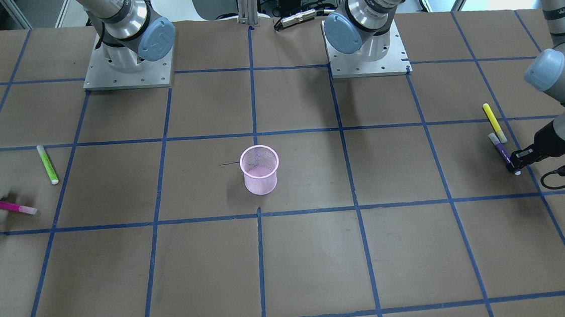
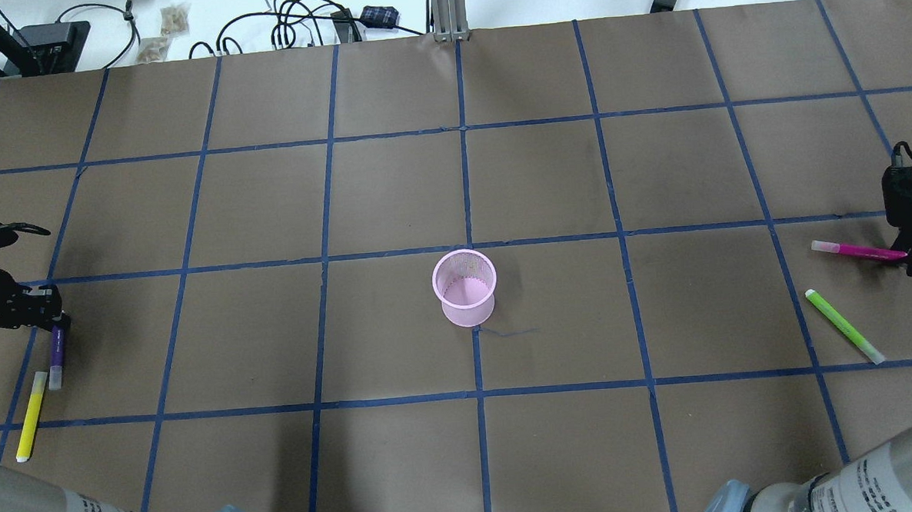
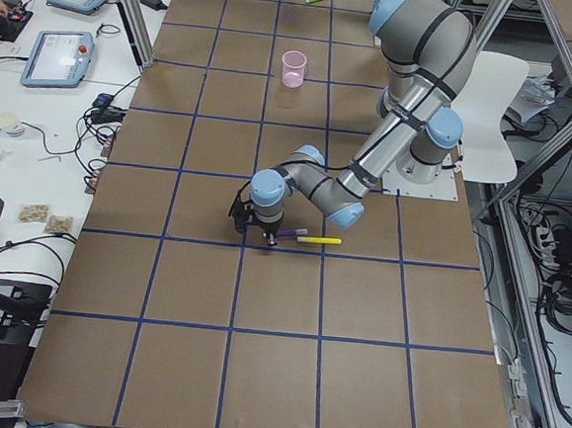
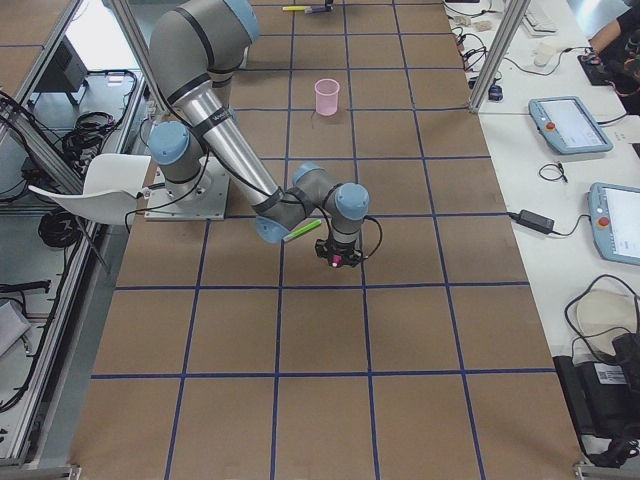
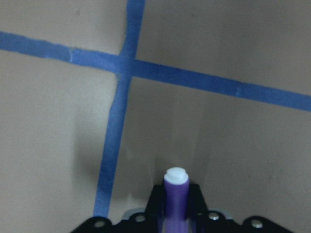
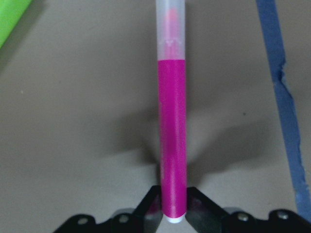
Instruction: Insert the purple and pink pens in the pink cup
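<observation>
Overhead exterior takes in the whole brown counter [image 2: 391, 174], with the pink cup [image 2: 465, 290] upright at its middle, well apart from both arms. At the left edge the left jaws pinch the purple pen [image 2: 57, 352] by one end, a yellow pen [image 2: 30, 415] just beside it. At the right edge the right jaws pinch the pink pen [image 2: 856, 251] by its end, a green pen [image 2: 844, 326] near. I'd lift each pen clear, tip it upright, then lower them one at a time so the light cup isn't knocked.
</observation>
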### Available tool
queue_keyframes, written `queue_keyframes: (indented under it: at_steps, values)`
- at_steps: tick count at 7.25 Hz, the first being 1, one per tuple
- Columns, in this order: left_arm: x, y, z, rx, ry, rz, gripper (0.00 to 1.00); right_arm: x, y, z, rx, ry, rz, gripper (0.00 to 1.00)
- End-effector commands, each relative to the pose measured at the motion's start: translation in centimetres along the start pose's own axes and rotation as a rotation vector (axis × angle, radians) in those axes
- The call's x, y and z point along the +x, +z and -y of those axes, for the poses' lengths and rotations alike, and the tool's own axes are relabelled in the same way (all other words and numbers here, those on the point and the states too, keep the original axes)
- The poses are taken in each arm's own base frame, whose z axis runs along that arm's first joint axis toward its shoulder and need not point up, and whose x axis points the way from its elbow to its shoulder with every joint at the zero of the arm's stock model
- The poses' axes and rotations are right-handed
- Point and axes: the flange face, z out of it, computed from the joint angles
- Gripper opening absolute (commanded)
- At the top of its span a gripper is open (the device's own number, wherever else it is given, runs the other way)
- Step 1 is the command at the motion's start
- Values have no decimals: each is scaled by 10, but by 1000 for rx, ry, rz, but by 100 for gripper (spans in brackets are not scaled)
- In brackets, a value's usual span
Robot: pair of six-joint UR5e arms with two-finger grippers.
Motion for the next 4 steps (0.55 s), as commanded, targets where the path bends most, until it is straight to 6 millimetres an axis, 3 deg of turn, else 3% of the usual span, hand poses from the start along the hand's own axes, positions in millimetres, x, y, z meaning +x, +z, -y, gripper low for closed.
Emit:
queue_keyframes:
  at_steps: [1,2,4]
  values:
    - [5,-21,2,20,9,32,0,-8,-56,9,-44,-12,-73,0]
    - [9,-38,7,43,14,57,0,-12,-79,30,-48,-48,-84,0]
    - [25,-70,22,77,-7,79,0,-13,-136,107,-141,-156,-154,0]
